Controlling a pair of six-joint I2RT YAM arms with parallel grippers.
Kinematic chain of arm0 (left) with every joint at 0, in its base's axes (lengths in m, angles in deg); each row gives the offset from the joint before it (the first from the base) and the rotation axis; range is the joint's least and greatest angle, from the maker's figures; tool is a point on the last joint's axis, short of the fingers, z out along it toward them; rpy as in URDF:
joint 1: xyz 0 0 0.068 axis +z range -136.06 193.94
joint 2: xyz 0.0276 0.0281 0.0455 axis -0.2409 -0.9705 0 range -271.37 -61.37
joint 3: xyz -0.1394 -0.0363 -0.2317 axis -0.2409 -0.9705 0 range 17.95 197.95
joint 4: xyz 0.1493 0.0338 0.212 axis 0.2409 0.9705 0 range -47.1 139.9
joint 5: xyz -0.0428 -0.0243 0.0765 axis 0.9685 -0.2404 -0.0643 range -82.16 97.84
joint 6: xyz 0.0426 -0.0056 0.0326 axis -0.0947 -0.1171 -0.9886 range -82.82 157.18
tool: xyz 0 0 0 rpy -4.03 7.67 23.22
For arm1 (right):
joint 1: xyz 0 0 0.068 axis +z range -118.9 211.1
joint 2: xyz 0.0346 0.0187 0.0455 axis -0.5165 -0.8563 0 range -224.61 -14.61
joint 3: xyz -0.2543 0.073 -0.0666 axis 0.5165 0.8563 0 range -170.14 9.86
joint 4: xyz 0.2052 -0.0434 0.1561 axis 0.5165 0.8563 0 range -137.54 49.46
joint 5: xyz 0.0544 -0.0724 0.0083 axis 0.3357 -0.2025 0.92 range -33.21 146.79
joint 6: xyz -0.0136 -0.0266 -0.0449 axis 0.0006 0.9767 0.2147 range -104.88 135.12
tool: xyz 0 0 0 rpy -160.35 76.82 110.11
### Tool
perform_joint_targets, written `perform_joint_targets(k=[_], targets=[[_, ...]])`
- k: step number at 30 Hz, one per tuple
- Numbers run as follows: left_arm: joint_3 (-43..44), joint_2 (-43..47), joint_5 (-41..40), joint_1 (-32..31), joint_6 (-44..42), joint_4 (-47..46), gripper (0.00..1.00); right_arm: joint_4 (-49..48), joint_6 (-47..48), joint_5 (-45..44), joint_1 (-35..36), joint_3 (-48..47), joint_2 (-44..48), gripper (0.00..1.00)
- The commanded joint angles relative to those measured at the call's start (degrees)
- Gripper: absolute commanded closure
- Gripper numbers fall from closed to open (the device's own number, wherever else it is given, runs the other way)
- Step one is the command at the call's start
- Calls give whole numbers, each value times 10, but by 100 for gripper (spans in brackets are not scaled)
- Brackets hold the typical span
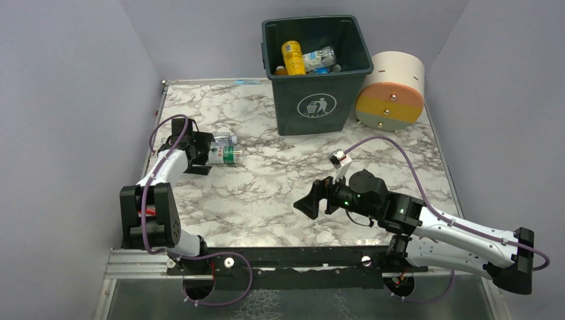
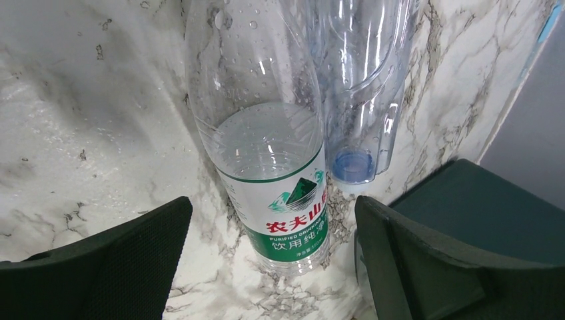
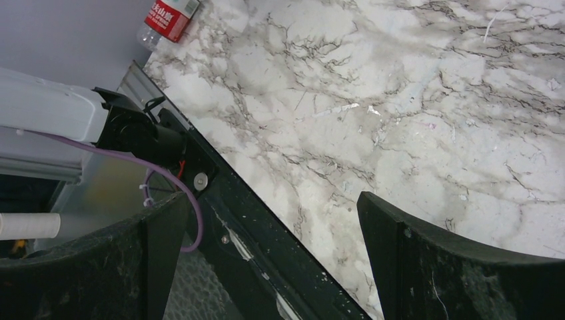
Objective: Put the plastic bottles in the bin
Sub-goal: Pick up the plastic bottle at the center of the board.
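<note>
Top view: the dark green bin (image 1: 313, 100) stands upper centre on the marble table (image 1: 280, 193). Several bottles are already inside, with a yellow-orange can (image 1: 293, 57) on top. My left gripper (image 1: 200, 152) is out at frame left, jaws wide, nosed up to a green-label water bottle (image 1: 225, 153) lying on its side. I read that as lined up for a pick, nothing gripped yet. My right gripper (image 1: 312, 200) hangs lower centre, wide open and empty, probably parked clear of the left arm's lane. A cream-and-orange cylinder (image 1: 392, 90) lies just right of the bin. Plain grey-lilac walls close in three sides.

Left wrist: the green-label bottle's base end sits between my fingers (image 2: 120, 260) with a gap on each side, so no contact. It looks part-filled, with droplets inside. A second clear bottle with a blue cap (image 2: 363, 80) lies right beside it, touching or nearly. Closing could snag that one too.

Right wrist: the open jaws frame bare marble, with the black base rail (image 3: 220, 200) lower left. A red-label bottle (image 3: 166, 17) lies upper left at the table edge, well apart from this gripper.
</note>
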Motion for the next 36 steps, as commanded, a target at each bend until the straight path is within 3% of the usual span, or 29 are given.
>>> perform_joint_targets(k=[1, 36], targets=[[13, -4, -4, 3, 30, 28, 2, -6, -3, -6, 2, 6, -4, 0], [50, -97, -25, 2, 14, 23, 11, -10, -3, -8, 1, 15, -3, 0]])
